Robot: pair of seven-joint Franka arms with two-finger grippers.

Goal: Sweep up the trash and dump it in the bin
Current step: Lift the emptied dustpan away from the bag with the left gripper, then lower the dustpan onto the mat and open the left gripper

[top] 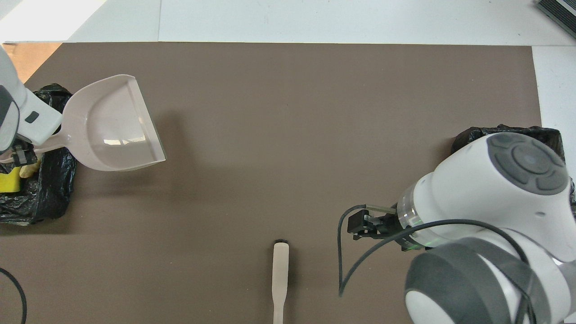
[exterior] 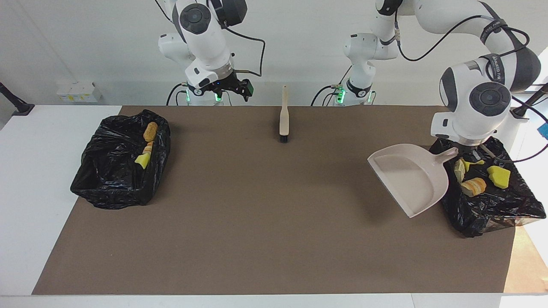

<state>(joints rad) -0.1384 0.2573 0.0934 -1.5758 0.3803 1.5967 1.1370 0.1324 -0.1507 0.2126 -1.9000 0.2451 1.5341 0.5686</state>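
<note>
1. The trash [exterior: 475, 177] no longer lies on the mat: sponge pieces, a pale chunk and a bread-like lump sit in the black bin bag [exterior: 492, 205] at the left arm's end of the table. More scraps [exterior: 147, 145], an orange-brown lump among them, lie along the rim of a second black bag [exterior: 115, 171] at the right arm's end.

2. The dustpan [exterior: 409, 179] is empty, and I see no scrap on the brown mat [exterior: 257, 214], so I judge the dumping done.

3. The dustpan hangs just beside its bag, on the side toward the middle of the table. Its long axis runs from the handle [exterior: 445, 155], over the bag's rim, down to the lip, which points out over the mat.

4. The left gripper [exterior: 469, 147] is clamped on the dustpan's handle, over the rim of that bag. Any setting-down falls to this arm, and bare mat lies directly under the pan.

5. The brush [exterior: 283, 117] lies on the mat near the robots, midway between the two bases, bristles pointing away from them and handle toward them.

6. The right gripper [exterior: 231, 85] is raised over the mat's edge by its own base, toward the right arm's end from the brush. It holds nothing; its fingers are parted. It is the arm nearer the brush.
</note>
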